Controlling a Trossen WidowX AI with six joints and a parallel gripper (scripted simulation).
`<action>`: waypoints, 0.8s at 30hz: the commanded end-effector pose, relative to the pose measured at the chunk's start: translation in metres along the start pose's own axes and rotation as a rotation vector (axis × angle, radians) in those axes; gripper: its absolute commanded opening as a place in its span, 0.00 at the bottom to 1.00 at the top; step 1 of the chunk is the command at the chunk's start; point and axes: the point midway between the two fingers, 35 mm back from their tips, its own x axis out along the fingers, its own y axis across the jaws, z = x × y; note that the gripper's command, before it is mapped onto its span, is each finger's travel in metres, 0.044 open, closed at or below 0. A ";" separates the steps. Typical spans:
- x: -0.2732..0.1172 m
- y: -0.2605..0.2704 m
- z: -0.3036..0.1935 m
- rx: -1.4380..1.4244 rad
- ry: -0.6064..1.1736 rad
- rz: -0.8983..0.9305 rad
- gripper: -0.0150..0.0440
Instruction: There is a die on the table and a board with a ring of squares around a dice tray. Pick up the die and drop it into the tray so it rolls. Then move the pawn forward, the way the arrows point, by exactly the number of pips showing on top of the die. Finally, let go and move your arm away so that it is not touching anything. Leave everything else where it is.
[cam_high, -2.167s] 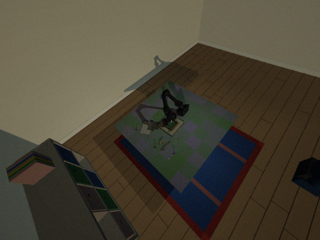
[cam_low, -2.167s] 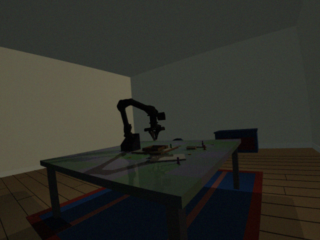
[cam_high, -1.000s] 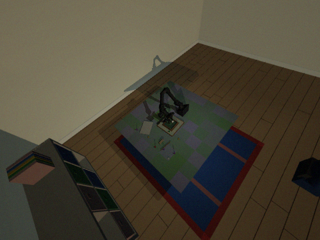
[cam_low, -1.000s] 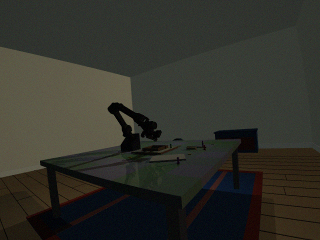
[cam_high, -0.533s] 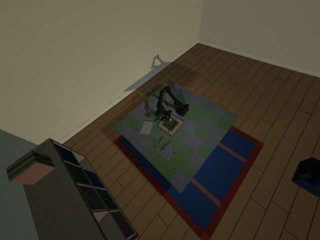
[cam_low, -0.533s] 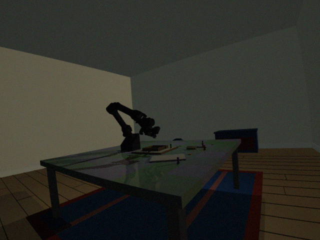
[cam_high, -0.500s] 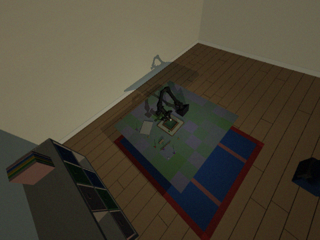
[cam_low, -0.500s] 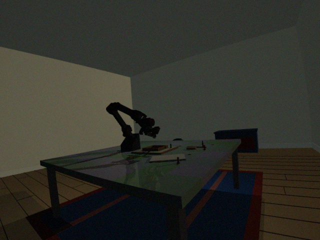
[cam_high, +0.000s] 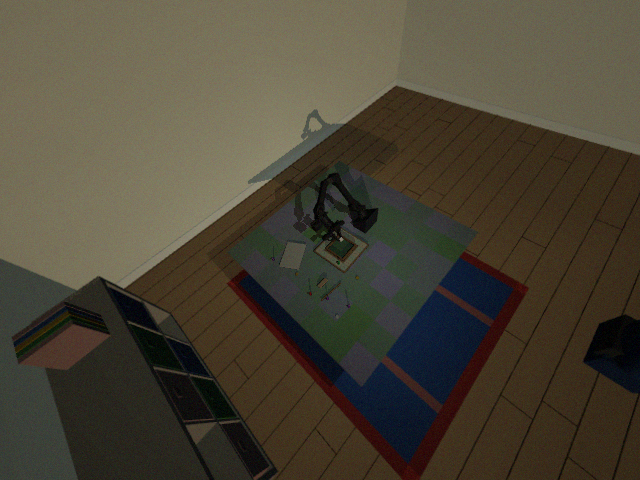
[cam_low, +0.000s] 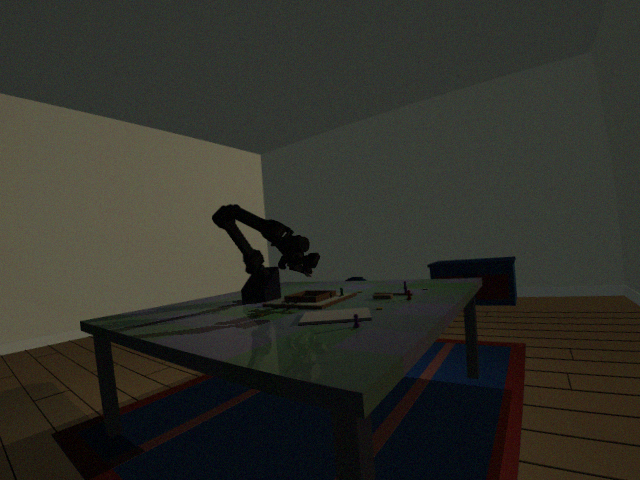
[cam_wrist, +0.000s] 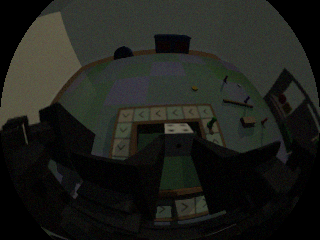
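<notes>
The board (cam_high: 323, 253) (cam_low: 330, 302) (cam_wrist: 143, 115) lies on the table in front of the arm's base, with a ring of arrow squares around the green-floored dice tray (cam_high: 342, 251) (cam_low: 310, 296) (cam_wrist: 179, 172). My gripper (cam_high: 336, 237) (cam_low: 310, 271) (cam_wrist: 176, 138) hangs above the tray's near-left edge, tilted down, and is shut on the white die (cam_wrist: 179, 128) (cam_high: 341, 239). A small dark-green pawn (cam_wrist: 212, 122) (cam_high: 336, 262) stands on a square at the board's edge. The die's pips cannot be read in this dim light.
A pale flat sheet (cam_high: 292, 255) (cam_low: 336, 315) lies on the table beside the board. Several small pawns and sticks (cam_high: 323, 289) (cam_low: 405, 291) lie scattered beyond it. The arm's base (cam_high: 368, 217) (cam_low: 261, 284) stands behind the board. A shelf unit (cam_high: 155, 372) and a blue box (cam_low: 473, 279) stand on the floor.
</notes>
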 end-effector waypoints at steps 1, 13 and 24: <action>0.000 0.000 0.000 0.000 0.000 0.000 0.39; -0.026 0.000 0.030 -0.005 -0.007 0.001 0.92; 0.019 0.000 0.016 -0.001 0.825 0.007 1.00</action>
